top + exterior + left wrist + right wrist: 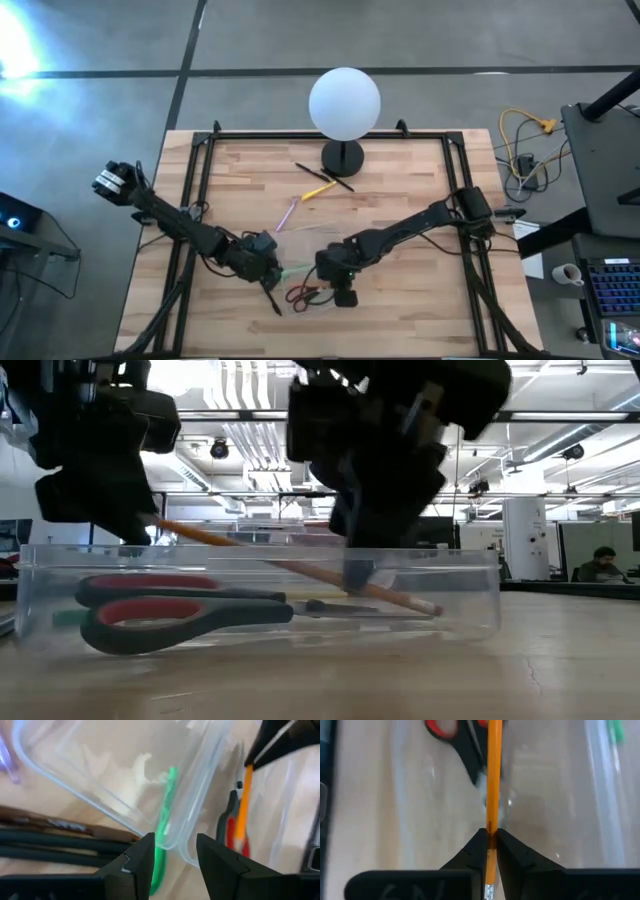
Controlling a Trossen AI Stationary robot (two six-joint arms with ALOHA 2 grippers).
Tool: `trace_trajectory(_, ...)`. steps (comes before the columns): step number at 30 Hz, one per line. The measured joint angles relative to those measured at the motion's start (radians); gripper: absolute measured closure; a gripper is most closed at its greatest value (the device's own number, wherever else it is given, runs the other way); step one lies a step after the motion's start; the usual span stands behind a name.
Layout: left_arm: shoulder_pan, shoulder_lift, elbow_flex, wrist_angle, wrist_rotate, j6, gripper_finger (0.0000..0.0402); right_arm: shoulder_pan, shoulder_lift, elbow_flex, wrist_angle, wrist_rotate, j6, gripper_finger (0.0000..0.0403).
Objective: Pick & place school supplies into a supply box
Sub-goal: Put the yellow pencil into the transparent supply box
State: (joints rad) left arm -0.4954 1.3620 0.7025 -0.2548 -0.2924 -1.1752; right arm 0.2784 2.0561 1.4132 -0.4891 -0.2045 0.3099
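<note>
Supply box (470, 595) already holding scissors (170, 615); orange pencil (493, 780) pinched in right gripper (490, 837) above it; left gripper (172, 852) parted, empty; pens (318, 182) left near lamp (344, 104).

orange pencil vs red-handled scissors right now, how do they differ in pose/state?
The orange pencil is pinched in the right gripper; the red-handled scissors are free. The pencil slants down into the clear box, one end raised; the scissors lie flat on its floor. Both are inside the box's walls.
</note>
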Motion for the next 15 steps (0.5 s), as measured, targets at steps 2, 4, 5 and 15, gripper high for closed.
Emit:
trace_trajectory(2,0.013,0.000,-0.002,-0.003,-0.001,0.025,0.0272,-0.002,-0.001,-0.001,-0.047,0.025,0.002,0.0373)
trace_trajectory(4,0.022,-0.001,-0.003,-0.011,-0.002,0.038,0.0272,-0.003,-0.002,-0.002,-0.103,0.048,0.012,0.0372)
trace_trajectory(5,0.025,-0.002,-0.003,-0.015,-0.001,0.039,0.0272,-0.003,-0.003,-0.002,-0.116,0.053,0.024,0.0371)
trace_trajectory(15,0.023,-0.016,-0.002,-0.190,0.000,-0.046,0.0272,0.006,-0.036,-0.003,-0.220,0.092,0.133,0.0370)
